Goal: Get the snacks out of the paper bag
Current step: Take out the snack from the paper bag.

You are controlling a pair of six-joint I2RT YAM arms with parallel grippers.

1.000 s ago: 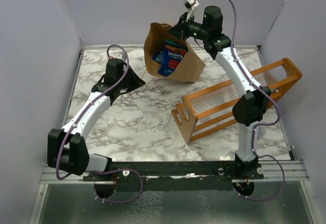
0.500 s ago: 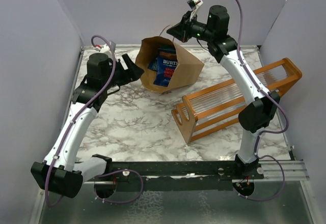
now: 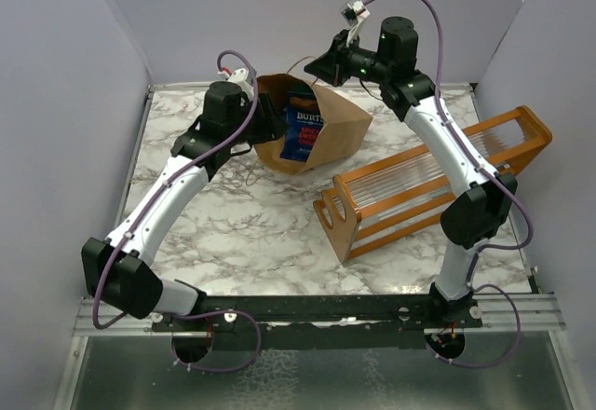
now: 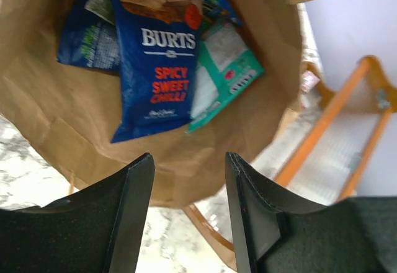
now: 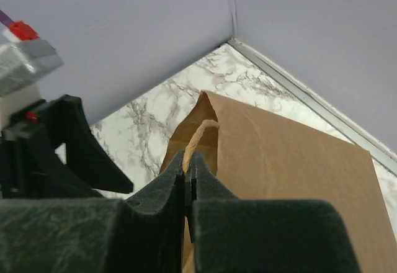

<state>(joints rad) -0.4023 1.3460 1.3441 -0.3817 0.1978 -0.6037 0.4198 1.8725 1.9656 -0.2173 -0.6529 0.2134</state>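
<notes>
The brown paper bag [image 3: 343, 132] lies tilted at the back of the table, its mouth turned toward the left arm. My right gripper [image 3: 318, 63] is above it, shut on the bag's twisted paper handle [image 5: 196, 138]. My left gripper [image 3: 270, 124] is open at the bag's mouth with nothing between its fingers [image 4: 186, 161]. Inside the bag [image 4: 68, 124] I see snacks: a blue "Burts" packet [image 4: 158, 68], a teal packet [image 4: 226, 68] partly under it, and another blue packet [image 4: 84, 31] behind. Only the blue packet [image 3: 303, 130] shows from above.
An orange wooden rack with clear slats [image 3: 438, 186] stands to the right of the bag and reaches toward the table's right edge; it also shows in the left wrist view as the rack [image 4: 329, 130]. Purple walls close the back and both sides.
My left arm has risen a little from beside the bag to the bag's mouth, and its gripper has opened. The right gripper, still holding the handle, has shifted; the bag has tipped leftward.
</notes>
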